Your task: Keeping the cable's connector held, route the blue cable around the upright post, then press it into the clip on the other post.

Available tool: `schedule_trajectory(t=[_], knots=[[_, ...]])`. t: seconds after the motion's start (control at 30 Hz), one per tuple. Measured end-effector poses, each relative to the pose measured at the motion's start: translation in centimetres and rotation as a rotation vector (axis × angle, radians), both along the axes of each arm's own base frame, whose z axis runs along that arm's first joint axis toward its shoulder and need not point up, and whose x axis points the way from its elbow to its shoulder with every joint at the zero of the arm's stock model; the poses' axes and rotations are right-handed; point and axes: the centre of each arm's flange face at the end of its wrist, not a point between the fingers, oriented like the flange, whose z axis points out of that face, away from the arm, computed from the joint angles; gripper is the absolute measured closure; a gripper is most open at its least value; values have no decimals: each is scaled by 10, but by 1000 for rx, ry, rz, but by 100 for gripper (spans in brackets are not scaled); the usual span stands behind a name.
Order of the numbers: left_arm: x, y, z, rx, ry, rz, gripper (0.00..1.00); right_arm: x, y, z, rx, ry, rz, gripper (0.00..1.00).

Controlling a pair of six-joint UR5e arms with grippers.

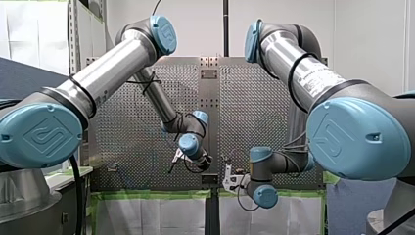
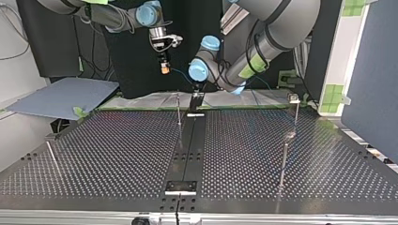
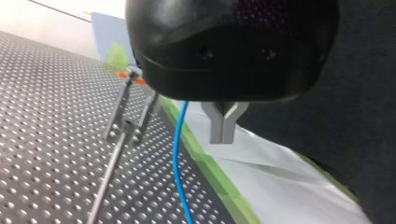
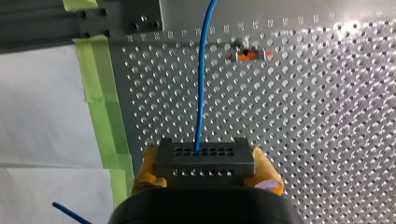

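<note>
My right gripper (image 4: 205, 179) is shut on the black connector (image 4: 204, 161), with yellow pads on both its sides. The blue cable (image 4: 201, 84) leaves the connector and runs ahead over the perforated plate. In the top view my right gripper (image 2: 164, 68) hangs above the table's far edge. My left gripper (image 2: 196, 101) is low, just beyond an upright post (image 2: 179, 110). In the left wrist view my left gripper's metal fingers (image 3: 223, 126) are pressed together. The blue cable (image 3: 177, 154) runs down beside them, not between them. A post topped by a clip (image 3: 127, 122) stands beside it.
More thin posts (image 2: 283, 159) (image 2: 295, 110) (image 2: 51, 157) stand on the perforated table (image 2: 117, 154). Green tape (image 4: 100, 93) and white sheeting line the table's far edge. A small orange part (image 4: 245, 56) sits on a clip atop a post ahead of the connector.
</note>
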Motion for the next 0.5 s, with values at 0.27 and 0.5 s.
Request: schedule_trajectory(t=[0.27, 0.5], knots=[[-5, -19, 3, -97, -46, 7, 100, -8, -25, 2, 3, 4, -35, 100], [1, -25, 6, -184, -88, 40, 100, -12, -48, 6, -10, 1, -47, 100]])
